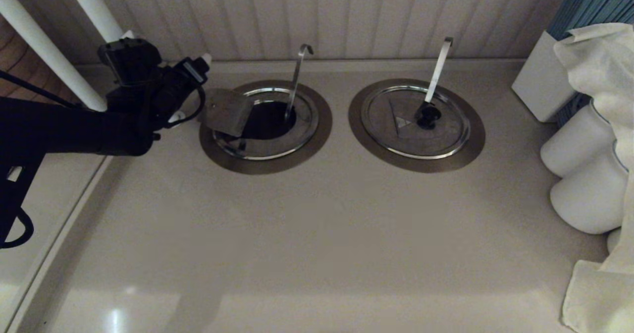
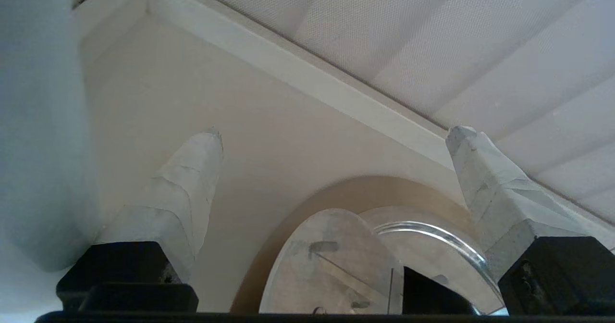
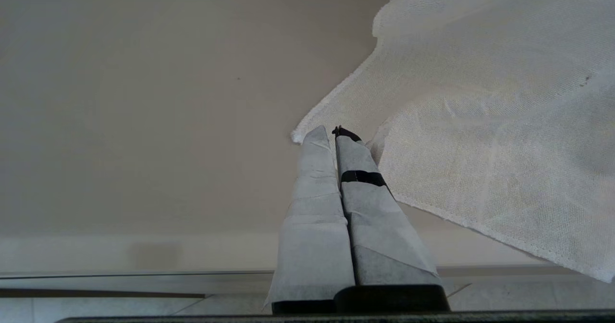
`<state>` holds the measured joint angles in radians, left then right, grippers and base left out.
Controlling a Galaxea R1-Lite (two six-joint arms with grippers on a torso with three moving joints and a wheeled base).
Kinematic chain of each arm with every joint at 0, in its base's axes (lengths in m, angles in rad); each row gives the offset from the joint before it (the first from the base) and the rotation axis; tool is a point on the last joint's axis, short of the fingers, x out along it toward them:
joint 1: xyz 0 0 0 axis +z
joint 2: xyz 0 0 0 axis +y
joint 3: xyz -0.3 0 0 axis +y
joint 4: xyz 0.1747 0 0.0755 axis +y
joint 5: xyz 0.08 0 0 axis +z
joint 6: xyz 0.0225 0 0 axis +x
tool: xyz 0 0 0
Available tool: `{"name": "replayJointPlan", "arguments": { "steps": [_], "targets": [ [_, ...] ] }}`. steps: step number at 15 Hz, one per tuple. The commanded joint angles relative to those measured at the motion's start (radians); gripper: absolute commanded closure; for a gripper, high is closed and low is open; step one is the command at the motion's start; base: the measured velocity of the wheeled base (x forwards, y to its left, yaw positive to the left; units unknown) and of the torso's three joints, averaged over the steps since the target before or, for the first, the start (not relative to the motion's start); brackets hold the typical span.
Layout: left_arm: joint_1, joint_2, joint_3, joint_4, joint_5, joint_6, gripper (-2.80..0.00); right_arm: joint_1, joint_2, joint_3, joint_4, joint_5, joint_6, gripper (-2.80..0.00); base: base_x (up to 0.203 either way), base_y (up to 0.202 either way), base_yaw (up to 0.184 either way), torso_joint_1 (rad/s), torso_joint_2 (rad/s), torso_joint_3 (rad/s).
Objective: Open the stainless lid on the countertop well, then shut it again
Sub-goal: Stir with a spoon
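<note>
The countertop well [image 1: 308, 147] is the left one, ringed by a wide steel flange, with a slim hook-tipped handle [image 1: 297, 78] rising from it. Its stainless lid [image 1: 225, 111] is folded up and leans over the well's left side, baring the dark opening [image 1: 270, 120]. My left gripper [image 1: 190, 89] hovers just left of the raised lid, open and holding nothing. In the left wrist view the raised lid [image 2: 326, 265] and the flange [image 2: 365, 191] lie below my spread left gripper [image 2: 334, 133]. My right gripper [image 3: 334, 131] is shut and empty over the edge of the white cloth.
The twin well's lid [image 1: 401, 125] lies closed to the right, with a broader steel handle [image 1: 438, 68]. A white cloth [image 1: 599, 75], white rolls [image 1: 579, 144] and a white box [image 1: 540, 85] crowd the right edge. Two white pipes [image 1: 44, 45] stand at the back left. The cloth [image 3: 480, 97] lies beside my right gripper.
</note>
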<state>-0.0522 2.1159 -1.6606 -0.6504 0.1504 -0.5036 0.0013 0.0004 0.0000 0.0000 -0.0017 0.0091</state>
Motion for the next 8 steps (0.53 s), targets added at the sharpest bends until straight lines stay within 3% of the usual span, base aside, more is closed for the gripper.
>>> {"name": "replayJointPlan", "arguments": {
  "steps": [1,4,5,7,8],
  "targets": [
    [-0.011,-0.004,-0.002,-0.006,0.001,-0.001,-2.80,0.000,0.000,0.000,0.000,0.000,0.000,0.00,0.000,0.000,0.000,0.000,0.00,0.000],
    [-0.034,-0.008,-0.005,-0.014,0.000,0.043,-2.80,0.000,0.000,0.000,0.000,0.000,0.000,0.00,0.000,0.000,0.000,0.000,0.00,0.000],
    [-0.075,-0.007,-0.018,-0.020,-0.004,0.115,-2.80,0.000,0.000,0.000,0.000,0.000,0.000,0.00,0.000,0.000,0.000,0.000,0.00,0.000],
    [-0.153,0.005,-0.002,-0.059,0.002,0.338,-2.80,0.000,0.000,0.000,0.000,0.000,0.000,0.00,0.000,0.000,0.000,0.000,0.00,0.000],
    [-0.186,0.019,0.029,-0.138,0.005,0.407,-2.80,0.000,0.000,0.000,0.000,0.000,0.000,0.00,0.000,0.000,0.000,0.000,0.00,0.000]
  ]
}}
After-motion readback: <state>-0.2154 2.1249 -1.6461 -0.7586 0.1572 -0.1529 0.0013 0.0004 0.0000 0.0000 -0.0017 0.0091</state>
